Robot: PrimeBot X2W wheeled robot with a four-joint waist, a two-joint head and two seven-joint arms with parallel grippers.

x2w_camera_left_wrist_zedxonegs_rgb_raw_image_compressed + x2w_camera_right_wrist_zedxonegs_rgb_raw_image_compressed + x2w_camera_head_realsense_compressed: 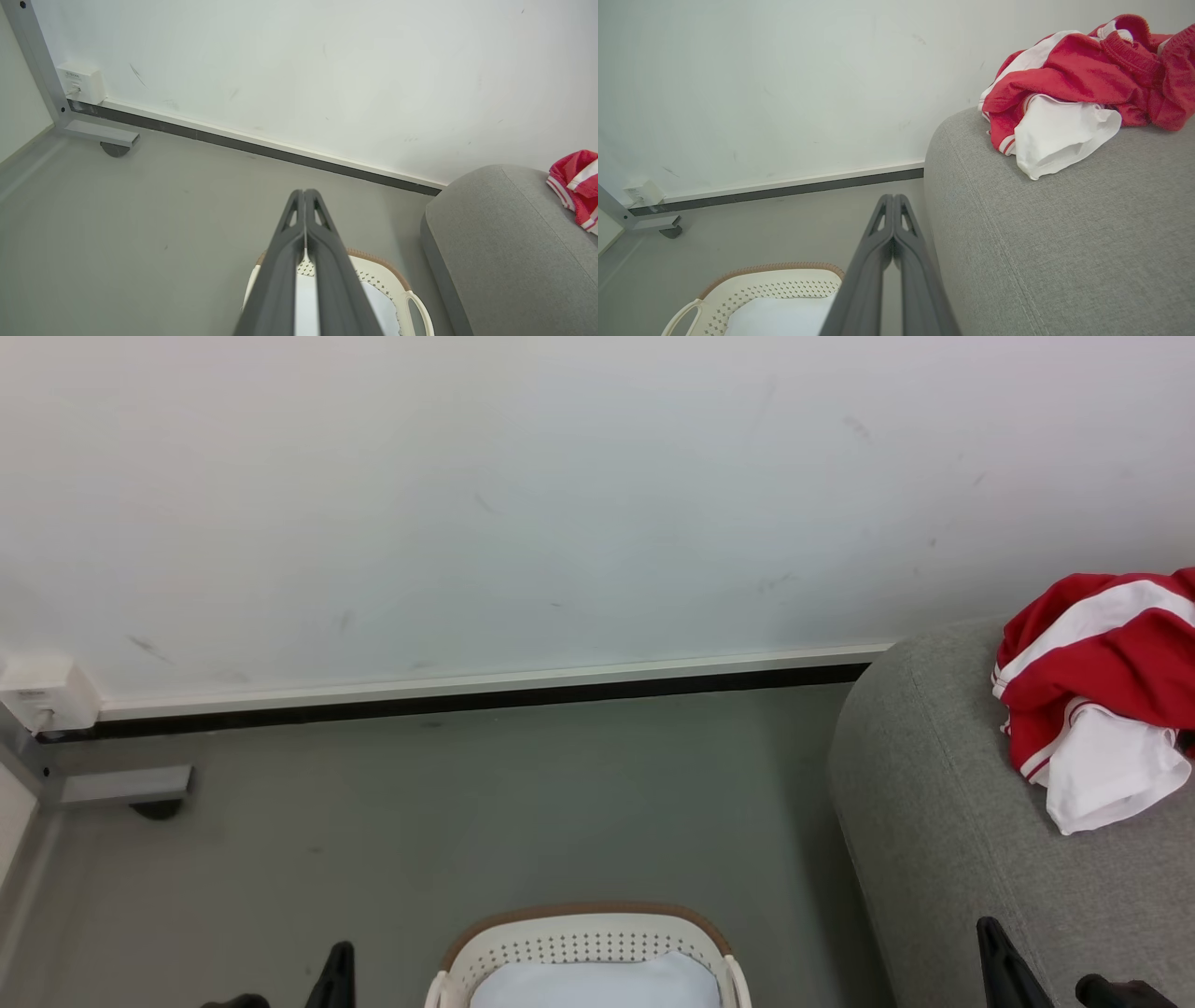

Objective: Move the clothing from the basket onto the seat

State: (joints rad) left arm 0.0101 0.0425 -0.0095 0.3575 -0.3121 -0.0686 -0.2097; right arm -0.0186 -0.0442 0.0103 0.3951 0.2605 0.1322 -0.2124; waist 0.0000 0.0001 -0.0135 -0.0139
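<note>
The left gripper [304,192] and right gripper [893,198] are pinched together on nothing, the basket [784,280] sits low between them, and the clothing [1069,70] up right of the right gripper may slide off the seat's [1064,242] round edge.

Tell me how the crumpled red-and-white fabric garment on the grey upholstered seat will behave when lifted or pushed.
The crumpled red-and-white fabric garment is probably floppy: it lies in loose folds, so it would likely hang from a pinch. Its white panel lies near the grey upholstered seat's rounded edge, so a push might slide it off.
</note>
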